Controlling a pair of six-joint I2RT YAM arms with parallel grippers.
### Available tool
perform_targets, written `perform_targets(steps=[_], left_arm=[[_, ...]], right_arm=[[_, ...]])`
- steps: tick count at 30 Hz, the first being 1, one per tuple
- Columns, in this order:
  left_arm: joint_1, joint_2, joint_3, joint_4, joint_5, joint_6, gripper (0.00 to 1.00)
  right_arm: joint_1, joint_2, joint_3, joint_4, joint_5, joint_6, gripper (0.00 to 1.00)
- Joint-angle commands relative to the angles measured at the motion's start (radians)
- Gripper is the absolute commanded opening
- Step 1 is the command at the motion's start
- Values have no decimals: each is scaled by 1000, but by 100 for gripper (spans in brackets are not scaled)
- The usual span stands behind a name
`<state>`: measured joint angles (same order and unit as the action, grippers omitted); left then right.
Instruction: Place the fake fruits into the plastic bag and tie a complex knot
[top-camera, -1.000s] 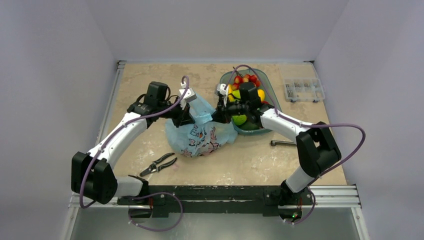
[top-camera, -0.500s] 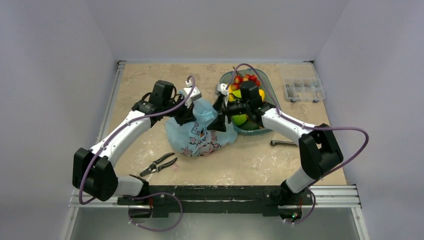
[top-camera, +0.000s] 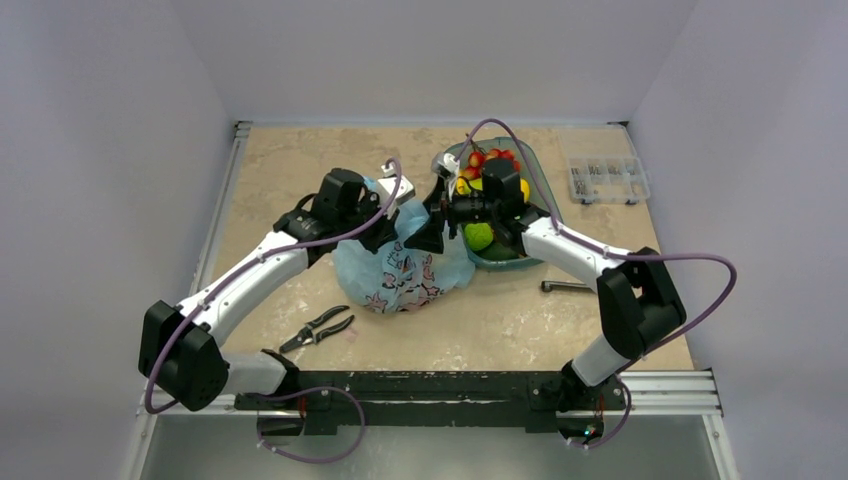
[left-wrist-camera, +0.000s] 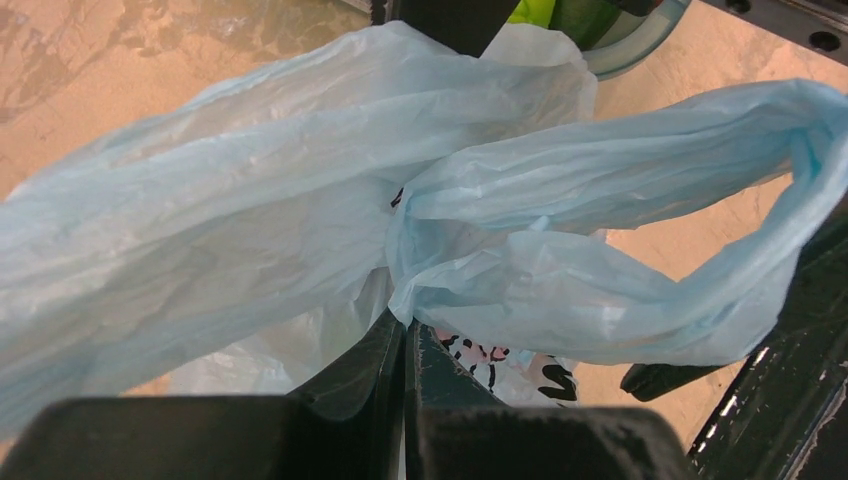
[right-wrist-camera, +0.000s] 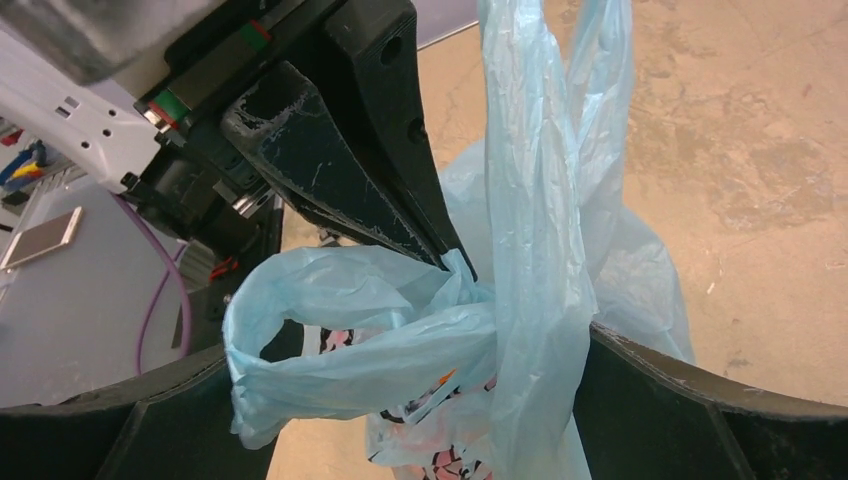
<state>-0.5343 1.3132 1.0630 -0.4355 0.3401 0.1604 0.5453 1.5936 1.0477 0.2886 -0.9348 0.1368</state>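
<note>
From above, we see both arms stretched far across the table and bent inward over the plastic bag (top-camera: 400, 270). The bag sits mid-table, just left of the teal dish (top-camera: 535, 255) that holds the fake fruits (top-camera: 482, 185). The left gripper (top-camera: 385, 228) and right gripper (top-camera: 428, 228) are near each other at the bag's top.

In the left wrist view, we find the fingers (left-wrist-camera: 385, 375) together, pinching the bag where its handle loops (left-wrist-camera: 560, 250) cross.

In the right wrist view, we see the fingers (right-wrist-camera: 690, 420) wide apart on either side of the hanging loops.

Mottled beige tabletop (top-camera: 290, 160), plain pale-grey walls (top-camera: 430, 50), even light.
</note>
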Motion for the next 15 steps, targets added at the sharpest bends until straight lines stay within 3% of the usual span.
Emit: perform_targets(steps=[1,15], left_arm=[[-3,-32,-12,41,-103,-38,0],[-24,-22,6,24,-253,-109,0]], right_arm=[[9,-27,1,50,79,51,99],[50,-49,-24,161,146,132,99]])
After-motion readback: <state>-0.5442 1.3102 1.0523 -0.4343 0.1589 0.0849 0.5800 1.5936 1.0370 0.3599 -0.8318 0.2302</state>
